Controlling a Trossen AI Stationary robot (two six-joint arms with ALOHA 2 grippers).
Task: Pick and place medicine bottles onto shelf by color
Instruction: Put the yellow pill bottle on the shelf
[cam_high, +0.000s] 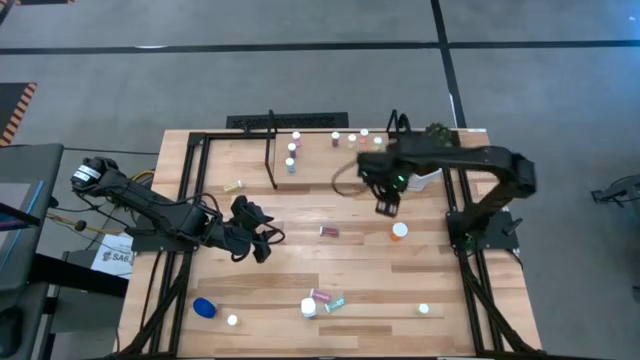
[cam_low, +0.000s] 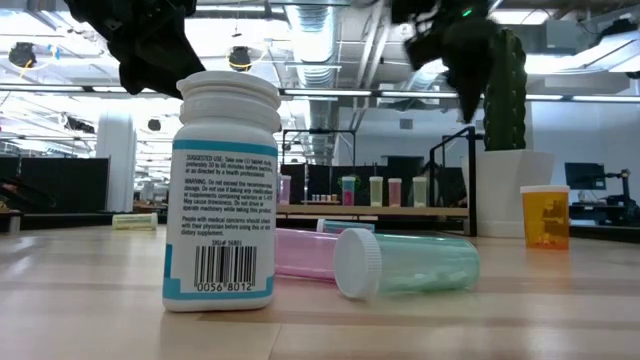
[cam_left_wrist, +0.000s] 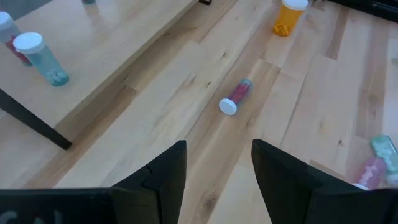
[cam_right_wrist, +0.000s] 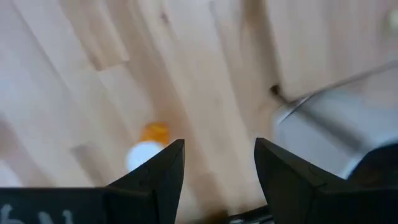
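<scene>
My right gripper (cam_high: 385, 208) swings spread and empty near the orange bottle (cam_high: 399, 231).

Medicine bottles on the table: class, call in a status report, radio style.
Left gripper open, empty, over mid-table. Right gripper open, empty, near orange bottle. Several bottles stand on shelf; red bottle lies loose. Path unobstructed.

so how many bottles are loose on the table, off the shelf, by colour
blue bottle: 1
white bottle: 1
pink bottle: 1
teal bottle: 1
red-pink bottle: 1
orange bottle: 1
yellow-green bottle: 1
white-cap bottles, body colour hidden: 2
total: 9
</scene>
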